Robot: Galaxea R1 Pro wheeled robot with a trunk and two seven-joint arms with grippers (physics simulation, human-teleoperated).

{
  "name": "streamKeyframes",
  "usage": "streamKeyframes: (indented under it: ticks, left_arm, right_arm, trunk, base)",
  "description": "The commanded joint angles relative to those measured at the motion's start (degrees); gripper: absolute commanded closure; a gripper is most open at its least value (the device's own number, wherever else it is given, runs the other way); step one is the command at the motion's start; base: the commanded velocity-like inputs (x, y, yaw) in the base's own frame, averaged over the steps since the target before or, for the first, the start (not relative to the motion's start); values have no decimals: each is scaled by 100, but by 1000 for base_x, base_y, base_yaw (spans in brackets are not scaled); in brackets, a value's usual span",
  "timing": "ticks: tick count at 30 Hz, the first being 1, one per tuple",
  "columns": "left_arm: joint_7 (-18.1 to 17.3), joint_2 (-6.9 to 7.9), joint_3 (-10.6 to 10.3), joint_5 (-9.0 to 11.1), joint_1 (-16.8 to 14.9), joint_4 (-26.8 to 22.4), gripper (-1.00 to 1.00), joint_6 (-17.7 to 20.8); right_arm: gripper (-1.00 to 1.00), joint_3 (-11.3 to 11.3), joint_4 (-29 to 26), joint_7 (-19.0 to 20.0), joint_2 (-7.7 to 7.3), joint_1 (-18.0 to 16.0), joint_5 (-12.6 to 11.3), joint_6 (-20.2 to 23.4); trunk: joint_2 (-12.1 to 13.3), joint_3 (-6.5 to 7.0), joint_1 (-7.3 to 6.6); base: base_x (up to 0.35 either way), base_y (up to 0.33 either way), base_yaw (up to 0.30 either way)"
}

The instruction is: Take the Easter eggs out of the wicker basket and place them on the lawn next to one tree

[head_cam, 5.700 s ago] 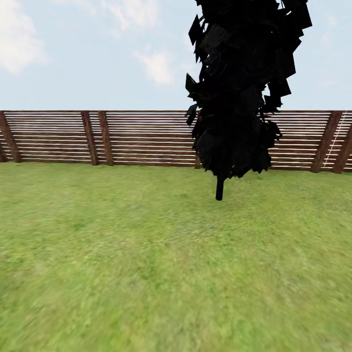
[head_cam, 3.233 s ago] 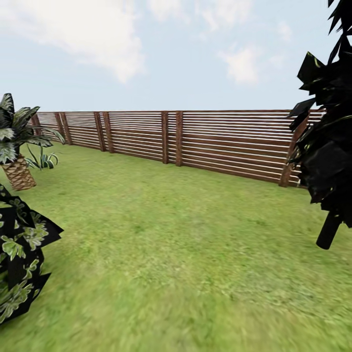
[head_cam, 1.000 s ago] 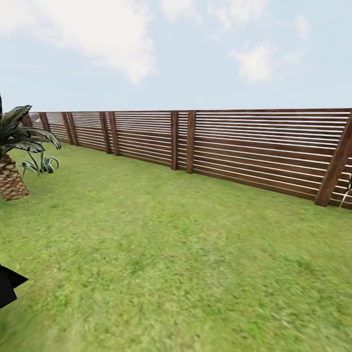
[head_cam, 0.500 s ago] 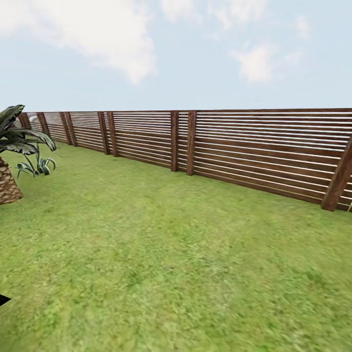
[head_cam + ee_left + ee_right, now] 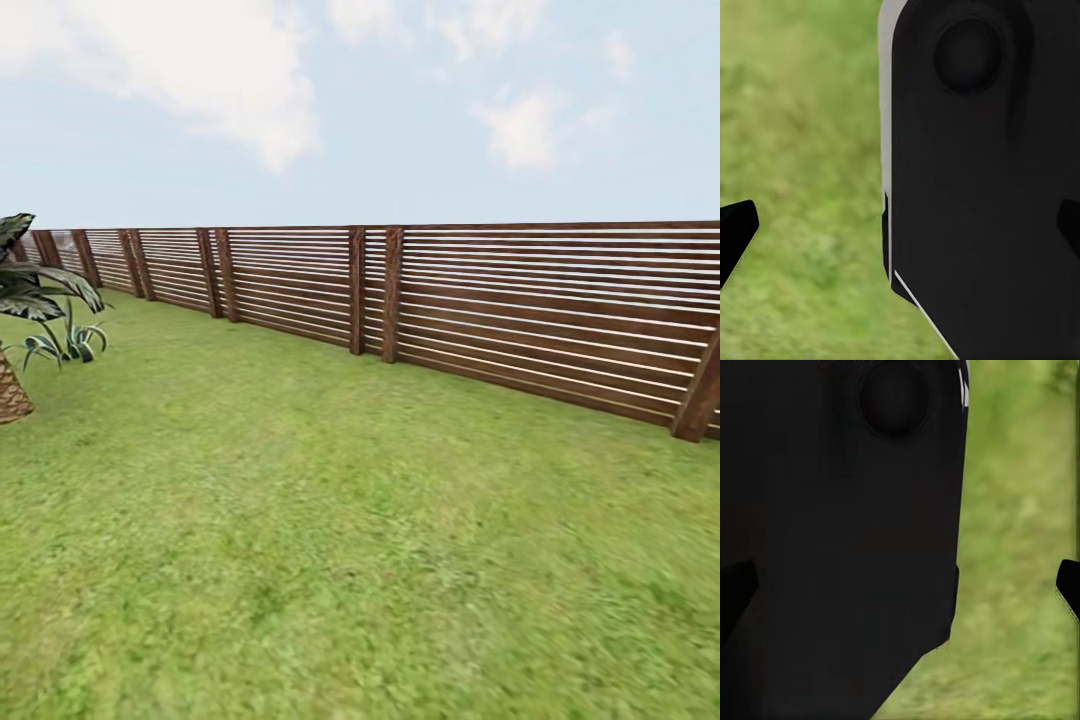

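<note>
Roaming the garden, no basket or eggs spotted yet

Far left there's a palm (image 5: 14, 330) with a spiky plant (image 5: 62, 343) beside it, then open lawn (image 5: 340, 520) running to the slat fence (image 5: 480, 300). Looks like the search step: next move is probably turning till the basket shows up. Nothing blocks the way. Left pincer (image 5: 900, 225) and right pincer (image 5: 900, 585) hang over grass, tips apart, nothing held.

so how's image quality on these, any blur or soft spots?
Head view: fence slats fairly crisp, lawn smears soft toward the bottom edge; flat light, no cast shadows. Left wrist view: grass out of focus beside a dark robot part. Right wrist view: same, blurry grass.
</note>
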Motion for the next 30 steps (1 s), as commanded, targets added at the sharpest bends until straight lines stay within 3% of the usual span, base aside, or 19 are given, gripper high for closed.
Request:
streamKeyframes:
  ticks: [1, 16, 30]
  left_arm:
    - [-4, 1, 2, 1, 1, -6, -100, 3]
    - [-4, 7, 2, 1, 1, -6, -100, 3]
    - [-4, 7, 2, 1, 1, -6, -100, 3]
  right_arm:
    - [-100, 0, 2, 14, -1, -1, 2, 2]
    - [-100, 5, 2, 0, 1, -1, 2, 2]
    - [-100, 15, 2, -13, 0, -1, 2, -6]
  trunk:
    - [-2, -3, 4]
    - [-2, -3, 4]
    - [-2, -3, 4]
  base:
    - [334, 0, 0]
    - [334, 0, 5]
    - [334, 0, 125]
